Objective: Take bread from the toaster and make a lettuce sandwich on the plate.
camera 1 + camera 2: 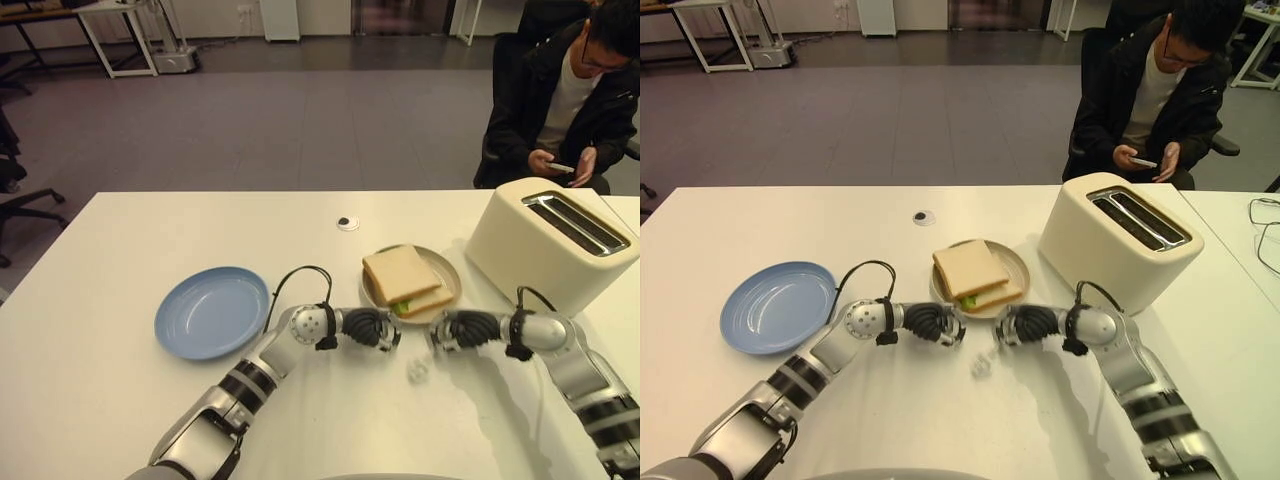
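Beige and round, the small plate (451,272) sits on the white table (110,240) and carries the finished lettuce sandwich (404,277). It is made of 2 slices of white bread stacked slightly askew, with a strip of green lettuce (404,309) showing between them at the near edge.

The left hand (368,328) lies low over the table just beside the plate's near left rim. Its dark fingers (386,336) are curled in narrowly and have nothing between them. Whether the fingertips actually touch the rim cannot be told.

The right hand (462,330) sits just off the plate's near right rim, facing the left hand across a small gap. Its fingers (444,336) are likewise curled close and hold nothing. They are clear of the bread.

A small pale, blurred patch shows on the table nearer than the plate, below the gap between the 2 hands. What it is cannot be told.

To the right of the plate, near but not touching it, stands the cream toaster (530,250), and no bread stands up out of its 2 top slots. Well to the left of the plate rests a blue plate (205,318) with nothing on it. Beyond the plate, toward the far edge, a small round black-and-white disc (347,223) lies on the tabletop.
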